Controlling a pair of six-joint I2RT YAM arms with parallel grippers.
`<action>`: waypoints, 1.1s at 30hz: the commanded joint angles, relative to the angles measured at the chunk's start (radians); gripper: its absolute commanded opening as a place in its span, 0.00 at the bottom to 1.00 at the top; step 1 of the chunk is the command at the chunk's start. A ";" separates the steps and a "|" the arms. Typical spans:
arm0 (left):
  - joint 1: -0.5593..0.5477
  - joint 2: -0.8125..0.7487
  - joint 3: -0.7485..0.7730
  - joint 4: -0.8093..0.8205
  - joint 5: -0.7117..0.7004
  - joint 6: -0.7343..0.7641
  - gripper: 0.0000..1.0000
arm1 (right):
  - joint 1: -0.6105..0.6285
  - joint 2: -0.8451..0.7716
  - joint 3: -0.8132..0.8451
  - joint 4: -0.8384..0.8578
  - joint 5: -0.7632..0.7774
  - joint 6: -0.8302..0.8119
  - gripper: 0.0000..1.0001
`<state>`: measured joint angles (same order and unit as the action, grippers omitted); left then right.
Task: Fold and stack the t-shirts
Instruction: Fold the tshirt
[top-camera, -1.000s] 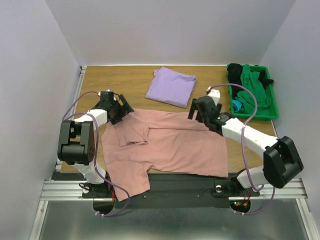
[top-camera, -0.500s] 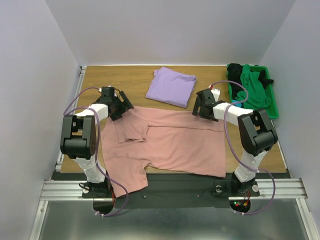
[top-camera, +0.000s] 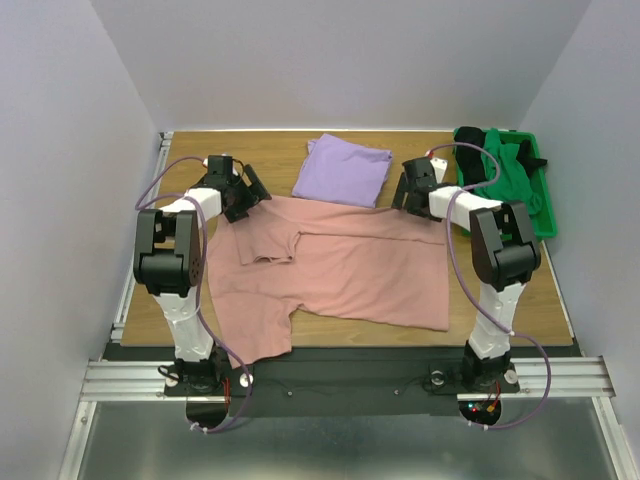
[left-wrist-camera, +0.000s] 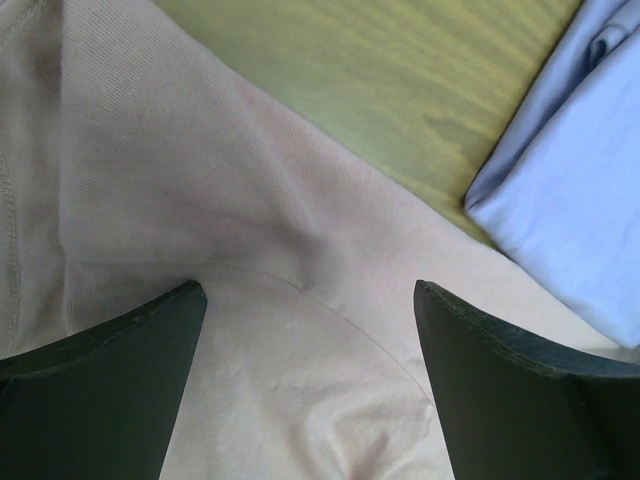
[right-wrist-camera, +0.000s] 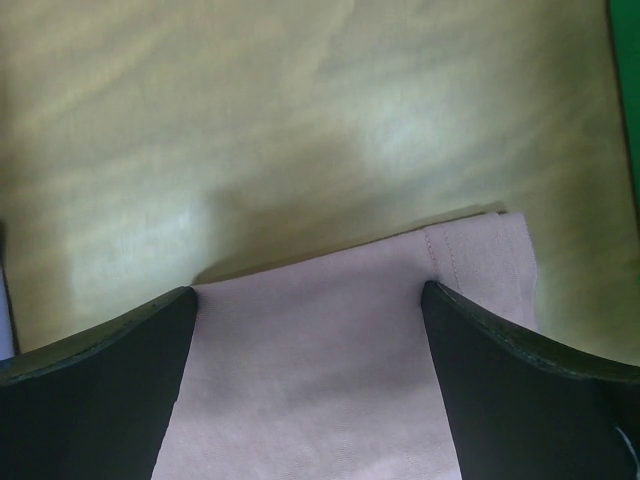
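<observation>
The dusty-pink t-shirt (top-camera: 340, 270) lies spread on the wooden table (top-camera: 190, 165), one sleeve folded inward and its near-left part hanging over the front edge. A folded lavender t-shirt (top-camera: 342, 172) sits behind it, touching its far edge. My left gripper (top-camera: 251, 189) is open over the pink shirt's far-left corner. In the left wrist view the left gripper (left-wrist-camera: 308, 290) straddles wrinkled pink cloth (left-wrist-camera: 250, 200), with the lavender shirt (left-wrist-camera: 570, 190) to the right. My right gripper (top-camera: 406, 196) is open at the far-right corner. In the right wrist view the right gripper (right-wrist-camera: 308, 292) straddles the pink hem (right-wrist-camera: 470, 255).
A green bin (top-camera: 548, 205) holding green and black clothes stands at the back right, close to the right arm. Grey walls close in the table on the left, back and right. Bare wood (right-wrist-camera: 300, 120) lies just beyond the pink hem.
Both grippers have moved toward the back of the table, staying open. The pink shirt's far edge now lies farther back, against the lavender shirt.
</observation>
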<state>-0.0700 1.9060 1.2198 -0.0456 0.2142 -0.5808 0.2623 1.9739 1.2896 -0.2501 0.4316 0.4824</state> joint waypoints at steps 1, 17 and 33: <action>0.004 0.085 0.046 -0.060 0.013 0.029 0.98 | -0.049 0.085 0.082 -0.009 0.025 -0.054 1.00; -0.013 0.220 0.264 -0.108 0.039 0.036 0.98 | -0.130 0.226 0.277 -0.011 -0.027 -0.131 1.00; -0.037 -0.234 -0.004 -0.155 -0.024 0.007 0.98 | -0.127 -0.220 0.065 -0.017 -0.261 -0.110 1.00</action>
<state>-0.0898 1.8874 1.3380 -0.1783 0.2268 -0.5610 0.1387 1.9308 1.4322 -0.2810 0.2832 0.3435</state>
